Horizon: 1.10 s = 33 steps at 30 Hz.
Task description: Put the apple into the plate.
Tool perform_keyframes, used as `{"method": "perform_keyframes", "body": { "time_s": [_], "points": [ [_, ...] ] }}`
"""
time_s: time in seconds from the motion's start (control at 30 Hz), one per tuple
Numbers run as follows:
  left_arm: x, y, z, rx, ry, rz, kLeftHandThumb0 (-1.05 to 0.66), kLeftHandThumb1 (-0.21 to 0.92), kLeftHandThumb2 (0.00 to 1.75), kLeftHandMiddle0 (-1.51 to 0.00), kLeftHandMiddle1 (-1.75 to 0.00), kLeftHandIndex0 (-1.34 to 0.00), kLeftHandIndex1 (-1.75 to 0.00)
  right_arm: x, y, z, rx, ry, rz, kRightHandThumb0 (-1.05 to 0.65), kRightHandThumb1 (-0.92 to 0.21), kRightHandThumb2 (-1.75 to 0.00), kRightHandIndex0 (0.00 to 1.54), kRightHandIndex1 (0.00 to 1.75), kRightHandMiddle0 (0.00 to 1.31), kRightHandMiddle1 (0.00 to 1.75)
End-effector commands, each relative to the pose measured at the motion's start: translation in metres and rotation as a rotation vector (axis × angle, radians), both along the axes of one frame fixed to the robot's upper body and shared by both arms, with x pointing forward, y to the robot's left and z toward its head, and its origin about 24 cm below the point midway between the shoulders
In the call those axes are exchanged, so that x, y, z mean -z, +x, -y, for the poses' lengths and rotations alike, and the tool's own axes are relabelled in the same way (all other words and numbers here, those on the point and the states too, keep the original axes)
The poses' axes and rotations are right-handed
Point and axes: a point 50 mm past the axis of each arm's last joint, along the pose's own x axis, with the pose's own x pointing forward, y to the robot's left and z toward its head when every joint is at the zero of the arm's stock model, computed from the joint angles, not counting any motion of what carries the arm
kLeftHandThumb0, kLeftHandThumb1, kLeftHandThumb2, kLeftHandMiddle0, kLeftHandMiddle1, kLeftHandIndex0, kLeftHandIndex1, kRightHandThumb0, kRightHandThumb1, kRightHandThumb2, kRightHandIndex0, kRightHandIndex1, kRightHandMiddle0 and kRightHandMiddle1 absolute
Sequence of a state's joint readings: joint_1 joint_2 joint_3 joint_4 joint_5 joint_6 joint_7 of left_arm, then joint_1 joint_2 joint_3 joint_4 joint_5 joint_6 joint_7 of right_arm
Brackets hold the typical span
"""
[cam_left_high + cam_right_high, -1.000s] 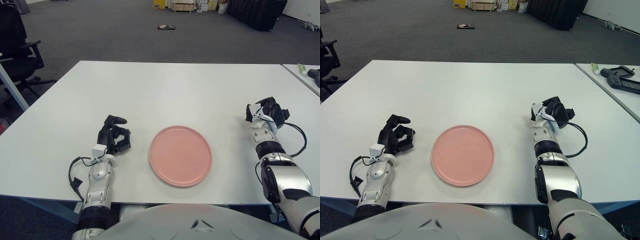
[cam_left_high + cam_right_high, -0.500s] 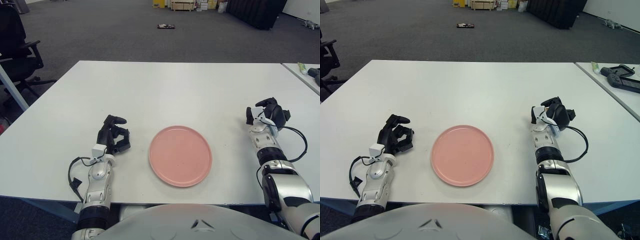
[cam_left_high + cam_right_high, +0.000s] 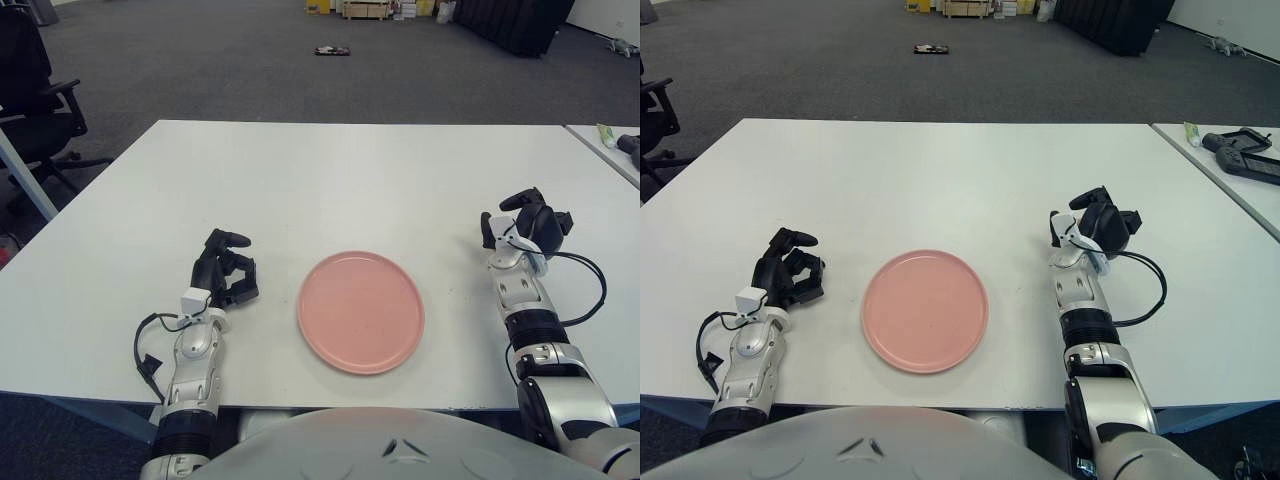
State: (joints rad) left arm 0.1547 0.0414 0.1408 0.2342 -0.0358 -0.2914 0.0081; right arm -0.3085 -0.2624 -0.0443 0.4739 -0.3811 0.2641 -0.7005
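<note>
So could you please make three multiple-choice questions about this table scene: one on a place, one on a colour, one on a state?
1. Where does the plate lie on the table?
A. between the two robot hands
B. at the far edge
C. right of both robot hands

2. What colour is the plate?
A. blue
B. pink
C. green

3. What is on the plate?
A. an apple
B. a cup
C. nothing

Answers:
1. A: the left robot hand shows on its left and the right robot hand on its right.
2. B: its whole surface is pink.
3. C: the plate is bare, and no apple is in view anywhere.
</note>
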Motion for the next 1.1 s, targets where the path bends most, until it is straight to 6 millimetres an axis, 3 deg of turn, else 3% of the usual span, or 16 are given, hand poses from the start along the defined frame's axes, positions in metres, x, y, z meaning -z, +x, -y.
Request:
{"method": "perform_keyframes", "body": {
  "time_s": [0.0, 0.4, 1.07],
  "points": [
    [0.007, -0.002, -0.003, -0.005, -0.004, -0.045, -0.01, 0.37, 1.27, -0.50, -1.75, -0.41, -1.75, -0.010, -0.002, 0.000, -0.011, -0.042, 0.051, 0.00, -0.01, -1.62, 0.88, 1.61, 0.61, 1.75],
    [0.008, -0.002, -0.005, -0.010, -0.019, -0.046, -0.01, 0.35, 1.29, -0.52, -1.75, -0.41, -1.75, -0.024, -0.009, -0.007, -0.021, -0.078, 0.131, 0.00, -0.04, -1.63, 0.82, 1.71, 0.60, 1.75],
    [0.008, -0.002, -0.007, -0.002, -0.011, -0.051, -0.01, 0.31, 1.34, -0.56, -1.75, -0.44, -1.75, -0.056, -0.023, -0.025, -0.060, -0.029, 0.329, 0.00, -0.01, -1.65, 0.86, 1.69, 0.61, 1.75]
  ]
}}
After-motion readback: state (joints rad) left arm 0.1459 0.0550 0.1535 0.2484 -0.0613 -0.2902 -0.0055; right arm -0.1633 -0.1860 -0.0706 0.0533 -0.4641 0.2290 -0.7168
